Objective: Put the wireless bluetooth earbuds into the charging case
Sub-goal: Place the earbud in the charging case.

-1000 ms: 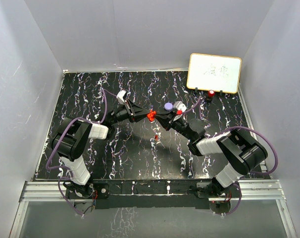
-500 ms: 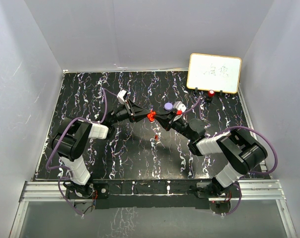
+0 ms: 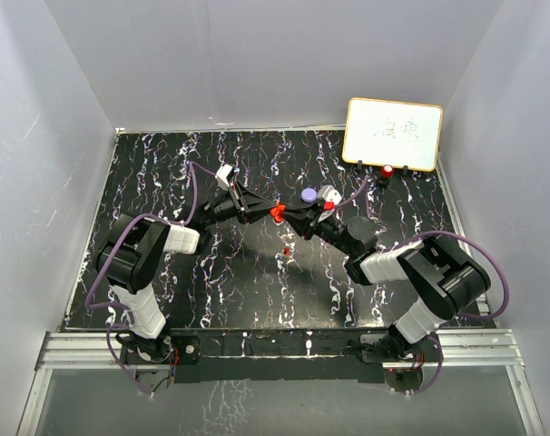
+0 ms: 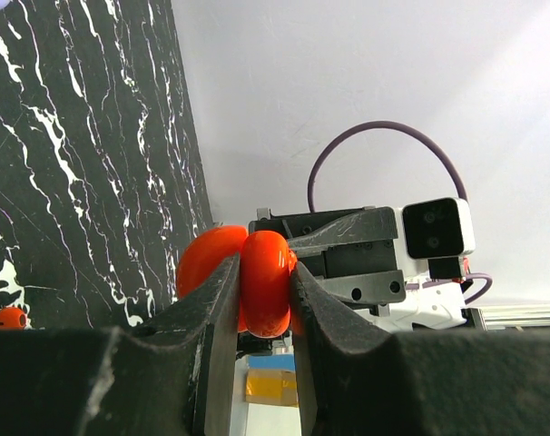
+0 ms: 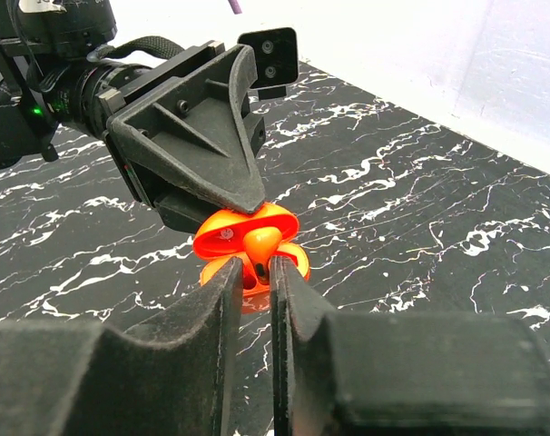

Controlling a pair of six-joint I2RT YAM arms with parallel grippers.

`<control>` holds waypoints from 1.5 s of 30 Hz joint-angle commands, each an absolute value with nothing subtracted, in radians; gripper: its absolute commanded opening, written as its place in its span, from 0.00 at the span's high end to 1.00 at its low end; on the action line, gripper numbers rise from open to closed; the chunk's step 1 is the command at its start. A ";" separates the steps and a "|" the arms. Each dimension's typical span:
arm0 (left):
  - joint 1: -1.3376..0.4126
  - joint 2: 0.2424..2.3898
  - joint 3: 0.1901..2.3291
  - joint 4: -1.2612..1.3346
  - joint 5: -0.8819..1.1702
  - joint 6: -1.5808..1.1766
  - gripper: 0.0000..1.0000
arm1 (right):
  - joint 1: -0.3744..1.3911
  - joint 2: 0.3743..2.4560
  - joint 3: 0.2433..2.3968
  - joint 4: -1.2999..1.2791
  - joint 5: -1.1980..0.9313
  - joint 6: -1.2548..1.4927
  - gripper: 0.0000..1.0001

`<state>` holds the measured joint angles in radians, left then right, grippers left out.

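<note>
1 red earbud [image 5: 262, 243] is at the mouth of the open red case [image 4: 211, 259], pinched by the right pincer [image 5: 254, 265]. The left pincer [image 4: 264, 272] clamps that case, centre of the top view. A second red earbud [image 3: 286, 250] lies on the desk [image 3: 211, 291] just below; insertion judged unfinished.

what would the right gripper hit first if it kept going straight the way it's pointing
The open red case, right at its fingertips and clamped in the left gripper. The right gripper pinches a red earbud that looks to be against it; depth is hard to judge.
</note>
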<state>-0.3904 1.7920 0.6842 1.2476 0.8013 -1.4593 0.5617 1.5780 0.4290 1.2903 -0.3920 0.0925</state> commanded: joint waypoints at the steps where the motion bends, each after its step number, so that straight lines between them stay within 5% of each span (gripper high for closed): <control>1: -0.394 1.783 0.721 1.305 0.819 -1.463 1.00 | 0.557 1.571 0.459 1.344 -0.394 0.100 0.80; 15: -0.353 1.795 0.689 1.337 0.799 -1.464 1.00 | 0.542 1.348 0.387 1.325 -0.303 0.118 0.66; 22: -0.261 1.789 0.611 1.389 0.792 -1.478 1.00 | 0.543 1.112 0.504 0.634 -0.124 0.148 0.62; 29: -0.251 1.782 0.595 1.384 0.791 -1.468 1.00 | 0.543 1.268 0.707 0.104 -0.206 0.229 0.59; 45: -0.197 1.698 0.569 1.300 0.794 -1.427 1.00 | 0.559 1.452 0.681 0.085 -0.330 0.256 0.60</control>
